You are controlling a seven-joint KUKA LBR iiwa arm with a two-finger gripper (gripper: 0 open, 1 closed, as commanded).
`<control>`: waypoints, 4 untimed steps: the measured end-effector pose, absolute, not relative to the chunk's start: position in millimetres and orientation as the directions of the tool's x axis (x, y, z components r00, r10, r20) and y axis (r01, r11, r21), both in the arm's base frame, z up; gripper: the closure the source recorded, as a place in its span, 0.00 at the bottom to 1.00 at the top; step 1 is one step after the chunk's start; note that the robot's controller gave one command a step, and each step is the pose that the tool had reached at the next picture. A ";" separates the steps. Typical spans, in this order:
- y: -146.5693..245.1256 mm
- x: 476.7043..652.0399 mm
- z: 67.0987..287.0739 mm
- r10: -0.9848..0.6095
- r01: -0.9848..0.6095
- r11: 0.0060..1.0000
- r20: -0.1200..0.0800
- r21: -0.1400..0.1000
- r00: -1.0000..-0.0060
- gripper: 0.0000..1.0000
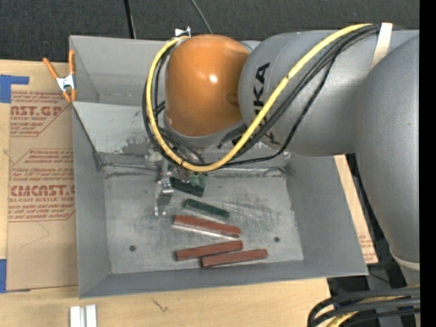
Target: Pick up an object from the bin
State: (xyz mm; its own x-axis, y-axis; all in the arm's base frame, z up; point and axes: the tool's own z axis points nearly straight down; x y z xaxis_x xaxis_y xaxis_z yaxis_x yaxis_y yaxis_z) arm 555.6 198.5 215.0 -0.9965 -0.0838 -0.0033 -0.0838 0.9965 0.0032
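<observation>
Just left of a dark green flat plastic-looking bar (206,208), mid-frame, hangs the gripper (163,199), whether open or closed I cannot tell; the bar is probably light and stiff, so pinch across its width.

single camera above bin (126,213), tilted, close in

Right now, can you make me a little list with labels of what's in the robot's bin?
bin: grey metal
gripper: low over the bin floor, left of the bars
nearest: dark green bar, just right of the gripper
middle: long red-brown bar with a silvery strip beside it
front: left brown bar and right brown bar, side by side
holding: cannot tell
</observation>
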 end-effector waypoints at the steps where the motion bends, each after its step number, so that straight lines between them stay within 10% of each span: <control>1: 164.6 546.1 159.6 -0.211 -0.211 0.978 -0.007 0.000 -0.978 0.00; 2: 166.8 535.3 91.8 -0.357 -0.357 0.934 -0.005 0.000 -0.934 0.00; 3: 133.4 545.7 82.6 -0.472 -0.473 0.881 -0.004 0.006 -0.881 0.00; 4: 81.7 520.7 77.6 -0.703 -0.703 0.711 -0.014 -0.008 -0.711 1.00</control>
State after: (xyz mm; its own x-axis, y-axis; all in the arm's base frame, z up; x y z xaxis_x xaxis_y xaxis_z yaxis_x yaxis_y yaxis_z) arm 520.7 81.7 77.6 -0.7106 -0.7034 -0.0142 -0.7034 0.7108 -0.0077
